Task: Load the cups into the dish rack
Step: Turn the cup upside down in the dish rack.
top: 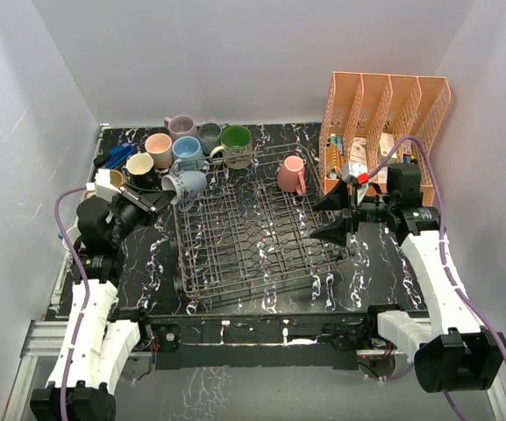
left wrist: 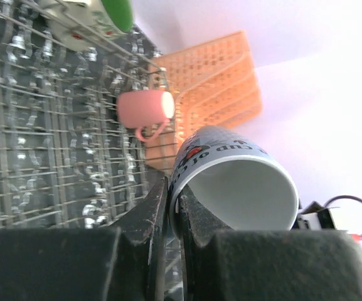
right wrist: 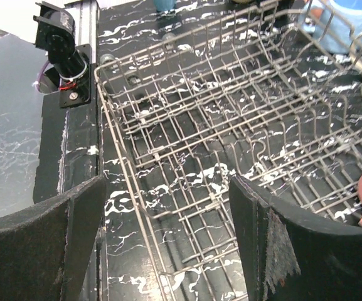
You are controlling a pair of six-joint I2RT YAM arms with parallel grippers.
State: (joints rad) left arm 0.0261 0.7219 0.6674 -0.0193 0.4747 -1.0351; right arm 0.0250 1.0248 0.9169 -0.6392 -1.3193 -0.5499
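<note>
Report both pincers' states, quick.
Left pincer: shut on the rim of a pale blue mug.
Right pincer: open, holding nothing.

Left gripper (left wrist: 173, 210) pinched tight, right gripper (right wrist: 168, 235) wide.

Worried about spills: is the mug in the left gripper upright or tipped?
Tipped: the light blue mug is sideways, rim pinched in the left gripper, mouth facing its wrist.

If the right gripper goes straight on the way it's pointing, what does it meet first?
Probably the dish rack: the open right gripper aims at its near side rim and wire floor, with nothing between. The pink cup lies off that line. Depth is unclear.
</note>
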